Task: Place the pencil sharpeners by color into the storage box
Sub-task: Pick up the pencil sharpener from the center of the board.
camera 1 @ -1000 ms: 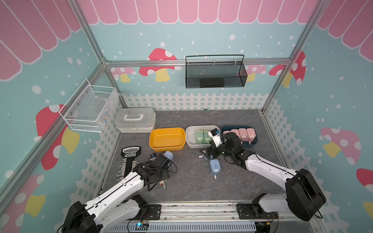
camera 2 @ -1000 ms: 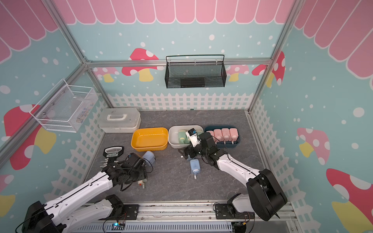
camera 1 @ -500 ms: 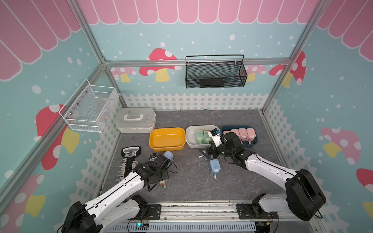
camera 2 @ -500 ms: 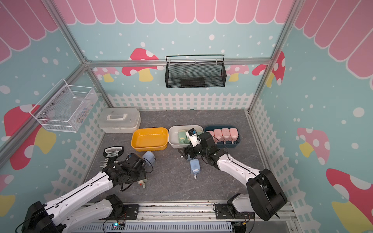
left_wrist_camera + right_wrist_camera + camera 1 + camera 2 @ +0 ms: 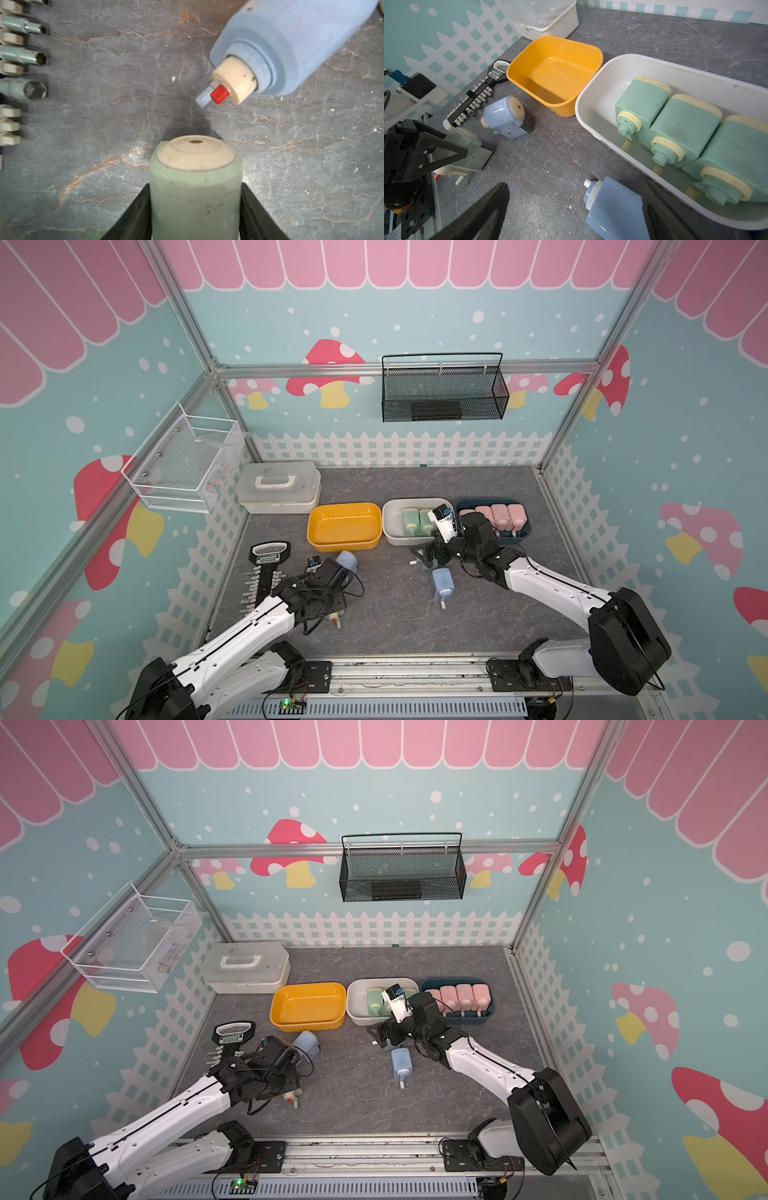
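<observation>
Lower left of centre in both top views, the left gripper (image 5: 195, 187) is clamped on a green sharpener (image 5: 195, 207). At centre, the right gripper (image 5: 571, 197) stands spread wide, a blue sharpener (image 5: 614, 209) on the table below its jaws, beside the white bin (image 5: 591, 116) holding green sharpeners (image 5: 681, 128).

The black-and-white bar tool (image 5: 469, 103) carries a white label (image 5: 494, 74) on its head, reading "GREENER". The smaller line beneath is illegible. No other text is readable.
</observation>
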Tool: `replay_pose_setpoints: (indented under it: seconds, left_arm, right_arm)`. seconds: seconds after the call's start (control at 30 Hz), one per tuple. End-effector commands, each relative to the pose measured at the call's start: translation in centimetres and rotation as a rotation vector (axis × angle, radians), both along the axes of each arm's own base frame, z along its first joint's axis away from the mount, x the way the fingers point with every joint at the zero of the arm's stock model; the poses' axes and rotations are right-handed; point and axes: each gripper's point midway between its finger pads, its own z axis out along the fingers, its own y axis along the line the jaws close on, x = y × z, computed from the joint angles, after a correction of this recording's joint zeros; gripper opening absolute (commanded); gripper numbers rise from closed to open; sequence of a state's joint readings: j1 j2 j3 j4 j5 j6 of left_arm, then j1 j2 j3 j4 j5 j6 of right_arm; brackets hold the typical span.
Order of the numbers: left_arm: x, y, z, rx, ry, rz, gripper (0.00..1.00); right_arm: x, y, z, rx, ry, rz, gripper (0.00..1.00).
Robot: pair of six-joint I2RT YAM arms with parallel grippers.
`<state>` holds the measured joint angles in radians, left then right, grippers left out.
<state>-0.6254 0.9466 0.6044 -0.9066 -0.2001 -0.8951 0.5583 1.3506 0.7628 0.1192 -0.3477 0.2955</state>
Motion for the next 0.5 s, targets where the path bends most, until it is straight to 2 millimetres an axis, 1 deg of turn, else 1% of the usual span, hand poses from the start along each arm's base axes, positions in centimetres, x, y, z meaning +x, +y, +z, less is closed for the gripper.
replay_pose_setpoints:
  seconds: [0.0,0.1,0.2,0.33,0.47]
  left_arm:
    - [0.2,0.9,1.3,0.025,-0.043,0.040,0.00]
    - [0.1,2.8,2.3,0.090,-0.063,0.118,0.00]
    - [0.1,3.6,2.9,0.106,-0.074,0.157,0.00]
    - [0.4,3.4,3.9,0.090,-0.084,0.165,0.00]
    - [1.2,2.9,5.6,0.082,-0.107,0.149,0.00]
  right_arm:
    - [0.2,0.2,0.7,-0.010,-0.021,-0.003,0.99]
    - [0.2,0.2,0.7,-0.010,-0.022,-0.001,0.99]
    - [0.1,0.2,0.7,-0.008,-0.027,0.001,0.99]
    - [-0.1,0.0,0.9,-0.006,-0.032,0.004,0.99]
    - [-0.5,0.0,1.0,-0.006,-0.044,0.018,0.99]
